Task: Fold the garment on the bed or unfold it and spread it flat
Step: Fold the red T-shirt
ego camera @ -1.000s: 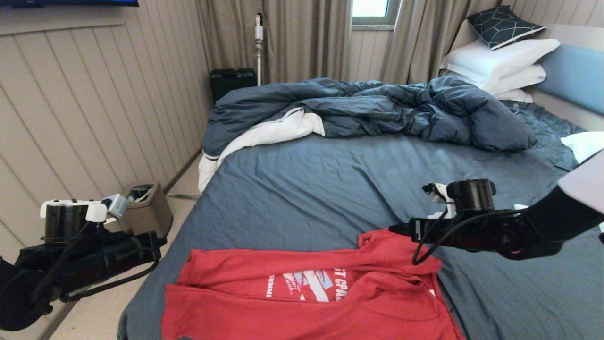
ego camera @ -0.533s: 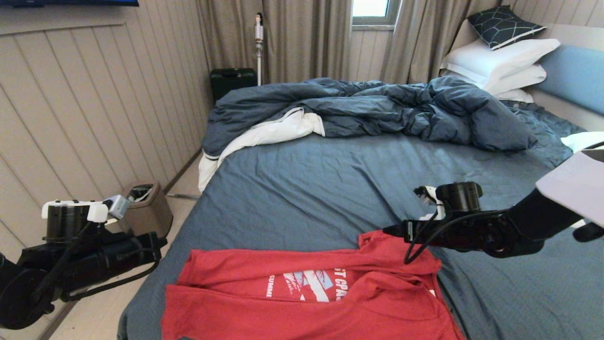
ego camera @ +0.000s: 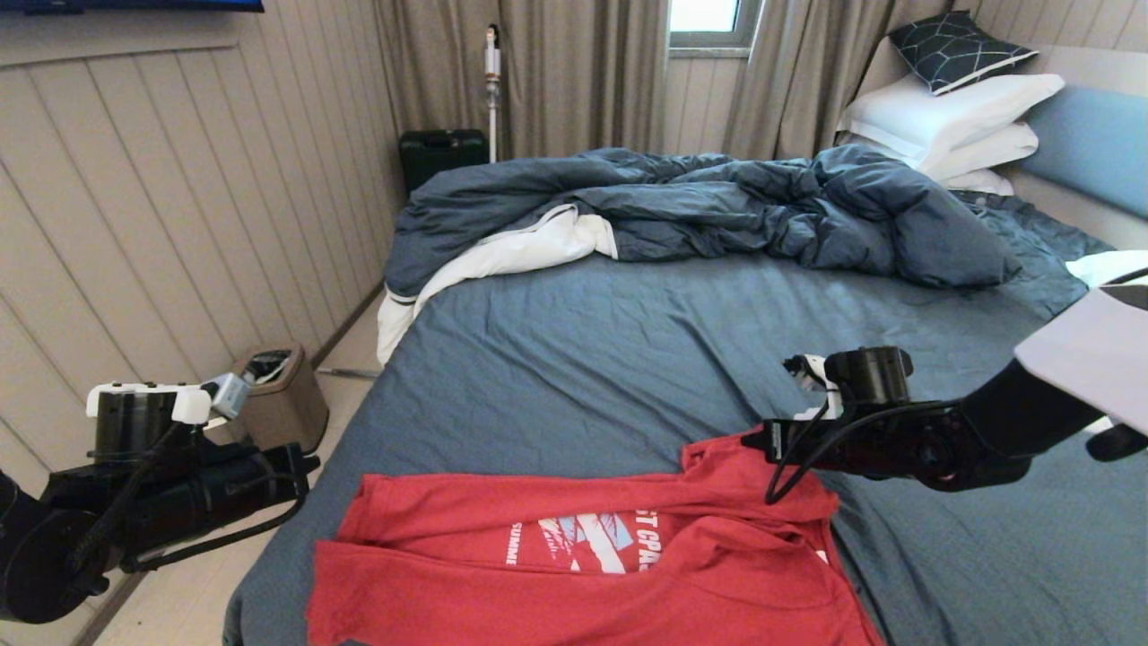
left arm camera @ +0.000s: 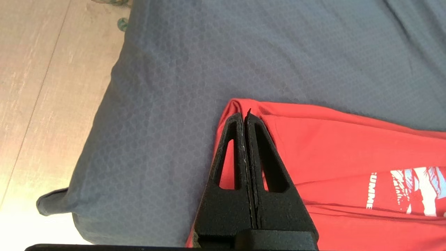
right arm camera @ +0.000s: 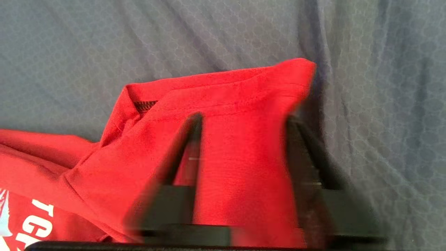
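head view: the garment [ego camera: 583, 547], a red t-shirt partly folded over its chest print, lies on the near part of the bed [ego camera: 610, 359]. the right end effector [ego camera: 762, 441] sits at the shirt's far right corner; against the earlier frames it has slid slightly inward along that corner and sunk closer to the cloth. the left end effector [ego camera: 300, 467] hangs beside the bed's left edge, just off the shirt's left corner, barely shifted since then. the rumpled duvet [ego camera: 717, 211] lies well beyond both.

left wrist view: the left end effector [left arm camera: 247, 116] is clenched, its tips pressed together with nothing between them, hovering over the red corner of the garment [left arm camera: 348, 146].

right wrist view: the right end effector [right arm camera: 244, 122] straddles a raised fold of the garment [right arm camera: 240, 101], its motion-blurred jaws part-way shut around the red cloth, having narrowed from full spread a moment ago; a firm pinch cannot yet be confirmed. judged from this, the grasp on the corner is being made, the step that readies the fold or spread.
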### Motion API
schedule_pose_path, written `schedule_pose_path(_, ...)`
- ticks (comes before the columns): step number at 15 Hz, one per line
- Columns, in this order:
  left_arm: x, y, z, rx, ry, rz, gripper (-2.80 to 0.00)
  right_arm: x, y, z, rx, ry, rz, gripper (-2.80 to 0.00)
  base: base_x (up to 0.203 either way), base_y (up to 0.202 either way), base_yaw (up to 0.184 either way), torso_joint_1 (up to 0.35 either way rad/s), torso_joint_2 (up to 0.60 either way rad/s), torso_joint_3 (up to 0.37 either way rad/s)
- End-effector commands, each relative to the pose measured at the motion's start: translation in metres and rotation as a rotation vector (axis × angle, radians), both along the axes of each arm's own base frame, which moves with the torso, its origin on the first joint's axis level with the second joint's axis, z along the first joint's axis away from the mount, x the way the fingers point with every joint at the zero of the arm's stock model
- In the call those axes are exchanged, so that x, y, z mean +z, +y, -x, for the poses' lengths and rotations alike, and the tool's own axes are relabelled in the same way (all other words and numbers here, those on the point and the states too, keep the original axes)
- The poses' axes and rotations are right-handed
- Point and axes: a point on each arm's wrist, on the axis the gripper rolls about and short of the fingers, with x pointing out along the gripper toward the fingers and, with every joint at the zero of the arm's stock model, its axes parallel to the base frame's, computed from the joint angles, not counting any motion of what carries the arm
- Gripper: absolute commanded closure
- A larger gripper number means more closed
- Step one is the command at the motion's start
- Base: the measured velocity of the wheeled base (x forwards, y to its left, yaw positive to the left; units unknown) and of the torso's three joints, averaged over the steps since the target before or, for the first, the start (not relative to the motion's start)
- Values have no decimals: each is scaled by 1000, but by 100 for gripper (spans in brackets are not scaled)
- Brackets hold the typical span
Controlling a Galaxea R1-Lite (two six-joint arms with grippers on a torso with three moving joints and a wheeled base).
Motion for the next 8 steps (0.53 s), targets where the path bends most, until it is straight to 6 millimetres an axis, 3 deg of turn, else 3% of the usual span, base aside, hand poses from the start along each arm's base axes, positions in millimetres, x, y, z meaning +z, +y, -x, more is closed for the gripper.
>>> schedule_pose_path(1, -1, 0, 0, 0, 1, 3, 0, 4, 0, 0, 0, -13, -2, 0, 0, 0, 0, 0, 0, 0)
schedule_pose_path(4, -1, 0, 0, 1, 3, 3, 0, 16, 1, 9, 5, -35, -4, 0, 0, 0, 0, 0, 0, 0)
schedule_pose_path(8, -2, 0, 1, -1, 7, 4, 0, 30, 1, 37, 12, -44, -4, 0, 0, 0, 0, 0, 0, 0)
